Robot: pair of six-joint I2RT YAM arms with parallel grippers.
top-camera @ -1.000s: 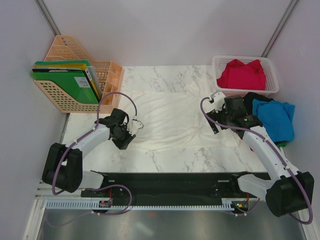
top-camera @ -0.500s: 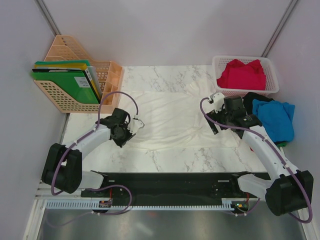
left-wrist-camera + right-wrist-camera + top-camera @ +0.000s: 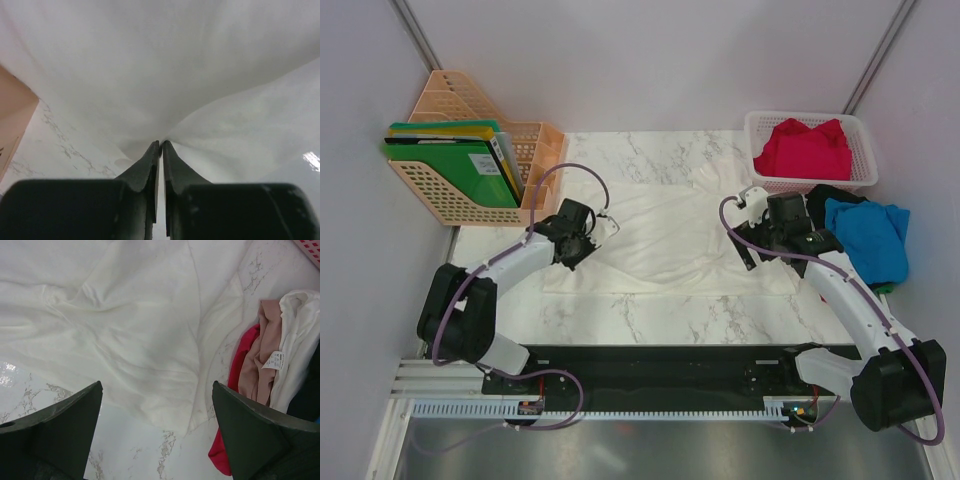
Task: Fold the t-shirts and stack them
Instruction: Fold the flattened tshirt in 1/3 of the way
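1. We saw the left gripper [image 3: 161,145] go from half-open a second earlier to clenched, with a pinch of the white t-shirt [image 3: 670,240] between its tips. In the left wrist view the cloth rose in a tent from the closed tips.
2. Over that second the left gripper [image 3: 595,232] also travelled from the shirt's 8 o'clock corner toward 12 o'clock, taking the pinched edge with it. The shirt's left side now looked lifted and pulled inward.
3. The white t-shirt lay spread over the middle of the bench [image 3: 650,320], its near edge running roughly straight from 7 to 5 o'clock.
4. The right gripper [image 3: 745,228] had not shifted. It hung released and wide over the shirt's 3 o'clock side, and its own camera showed nothing in the right gripper [image 3: 155,390].
5. The red t-shirt [image 3: 805,148] sat in the basket [image 3: 760,122] at 1 o'clock. The blue t-shirt [image 3: 870,235] lay bunched at 3 o'clock beside a black one [image 3: 830,192].
6. We judged that the white shirt was still being straightened out flat, on the left only. The right side was not yet gripped, so the cloth could skew if the pull went on one-sided.
7. No folded stack was visible, so we judged most of the task still to be ahead.
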